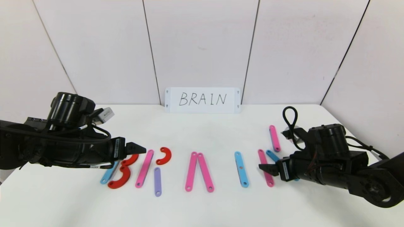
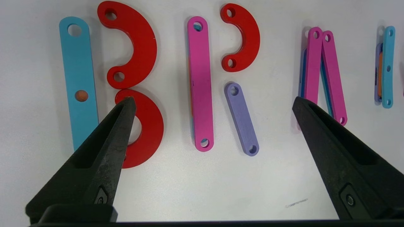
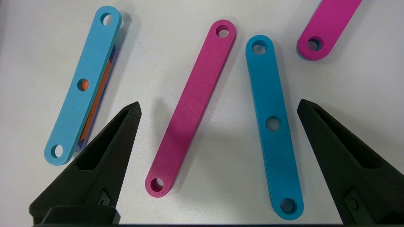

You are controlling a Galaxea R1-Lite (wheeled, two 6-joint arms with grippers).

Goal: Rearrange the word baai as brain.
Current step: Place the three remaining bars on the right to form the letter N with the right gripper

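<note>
So the strip letters (image 1: 189, 170) sit across the lower middle of the head view, under the BRAIN card (image 1: 202, 99); B, R, a barless A and I look formed, N probably half-built; left gripper (image 1: 139, 148) and right gripper (image 1: 264, 168) hover spread wide, holding nothing; next, the loose pink bar (image 1: 274, 138) needs placing; no containers anywhere.

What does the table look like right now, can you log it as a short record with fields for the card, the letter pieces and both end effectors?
card: white card handwritten BRAIN, upright against the back wall
B: light-blue plastic bar beside two red C-shaped curves
R: pink straight bar, smaller red curve, lilac short bar
A: two pink bars meeting at the top, no crossbar
I: light-blue bar
N area: pink bar, blue bar, another pink bar farther back
left end effector: open, over the B
right end effector: open, over the N area
</note>
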